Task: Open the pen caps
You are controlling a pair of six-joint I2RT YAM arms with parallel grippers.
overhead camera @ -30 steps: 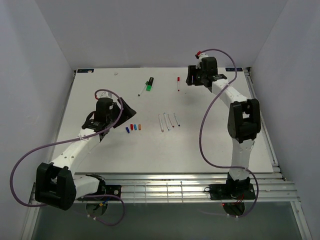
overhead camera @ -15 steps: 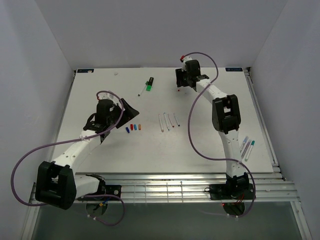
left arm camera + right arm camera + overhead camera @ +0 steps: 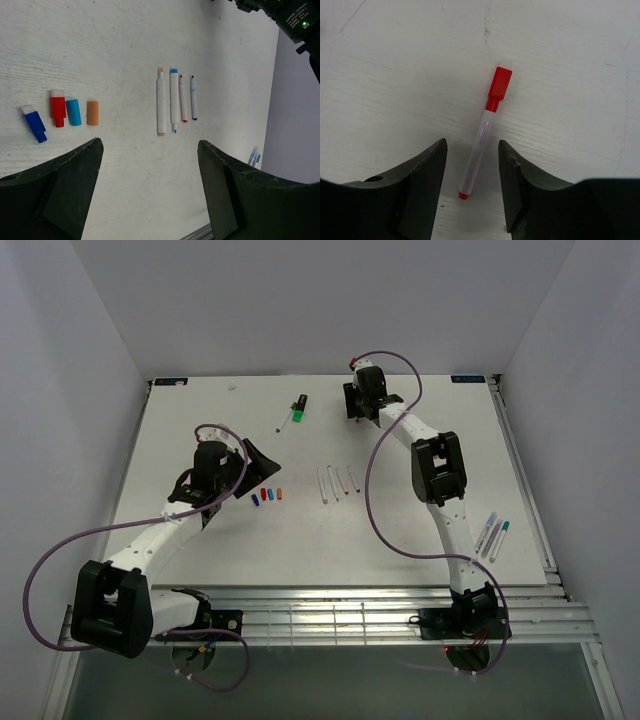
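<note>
Left jaws: spread wide, empty, above bench [image 3: 300, 540]. Four loose pen caps [image 3: 73, 111] in row at their 5 o'clock: blue, red, light blue, orange. Four uncapped pens [image 3: 174, 100] side by side at caps' 3 o'clock. Green-capped marker [image 3: 298, 408] at caps' 1 o'clock. Right jaws: partly open, straddling red-capped pen [image 3: 479, 150], no contact; red cap [image 3: 499, 85] on.
</note>
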